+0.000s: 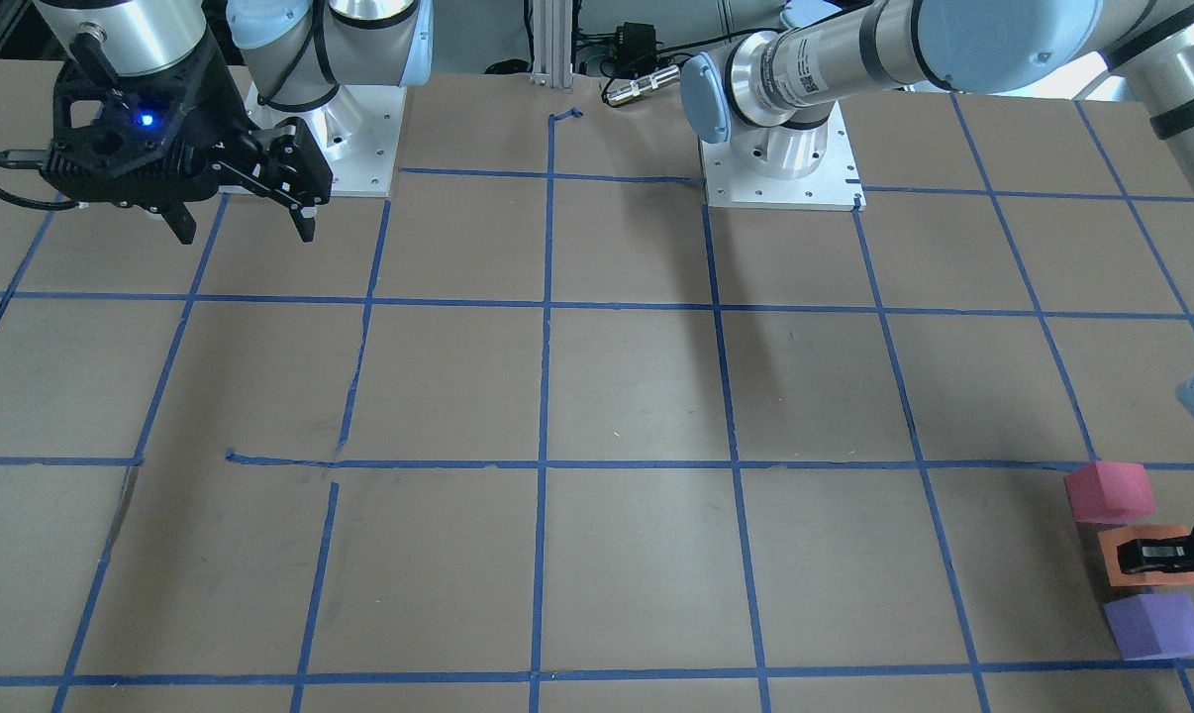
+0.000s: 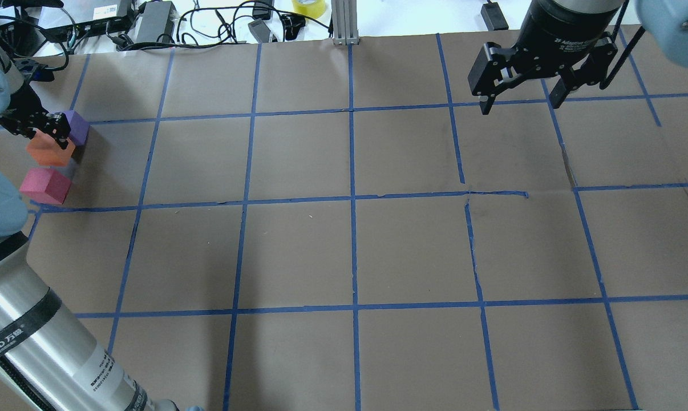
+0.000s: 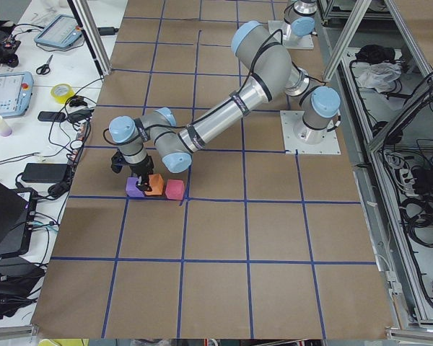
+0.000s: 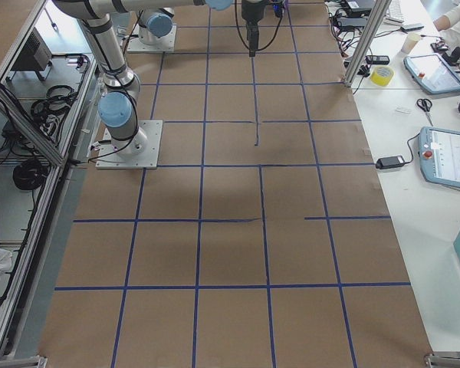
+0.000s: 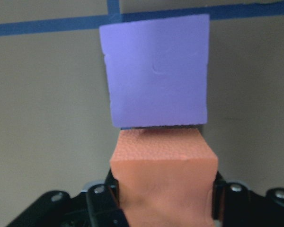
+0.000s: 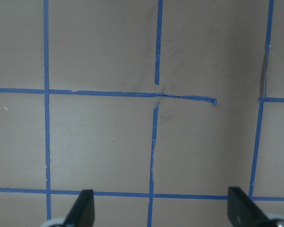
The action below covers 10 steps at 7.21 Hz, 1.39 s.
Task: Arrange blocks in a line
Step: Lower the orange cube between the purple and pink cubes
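**A:** How far along are you?

**B:** Nearly done, I'd judge. On the table (image 2: 349,245), 2 blocks stand in 1 row at the left edge. Your right gripper (image 2: 519,105) hangs wide and empty, far right. Your left gripper (image 5: 164,194) clamps the orange block (image 5: 163,165), between the purple block (image 5: 156,71) and the pink block (image 2: 45,185). Only lowering the orange block and letting go are left.

**A:** Their look?

**B:** Matte, foam-like cubes.
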Available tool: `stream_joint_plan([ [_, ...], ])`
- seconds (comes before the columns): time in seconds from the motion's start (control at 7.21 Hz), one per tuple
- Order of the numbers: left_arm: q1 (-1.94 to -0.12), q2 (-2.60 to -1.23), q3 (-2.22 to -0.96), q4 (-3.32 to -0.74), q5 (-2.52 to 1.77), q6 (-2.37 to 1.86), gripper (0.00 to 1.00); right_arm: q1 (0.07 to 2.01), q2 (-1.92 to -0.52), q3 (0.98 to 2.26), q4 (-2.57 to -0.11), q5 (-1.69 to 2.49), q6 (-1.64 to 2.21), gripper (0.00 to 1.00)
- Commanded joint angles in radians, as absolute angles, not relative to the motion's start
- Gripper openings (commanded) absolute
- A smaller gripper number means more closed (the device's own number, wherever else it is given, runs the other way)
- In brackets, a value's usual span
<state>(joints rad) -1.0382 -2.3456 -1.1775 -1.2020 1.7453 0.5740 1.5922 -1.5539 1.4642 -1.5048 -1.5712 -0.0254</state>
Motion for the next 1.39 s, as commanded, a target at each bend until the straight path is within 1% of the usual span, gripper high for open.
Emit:
stream_joint_plan([
  [0.0,-1.039,-2.349,-1.178,-1.195,1.744,0.575,0.00,1.592,-1.554,1.465,-1.505,-1.571,-0.026,1.00],
  [1.25,-1.039,-2.353,-1.195,-1.175,1.747,0.574,0.00,1.591,-1.554,1.465,-1.505,-1.571,-0.026,1.00],
])
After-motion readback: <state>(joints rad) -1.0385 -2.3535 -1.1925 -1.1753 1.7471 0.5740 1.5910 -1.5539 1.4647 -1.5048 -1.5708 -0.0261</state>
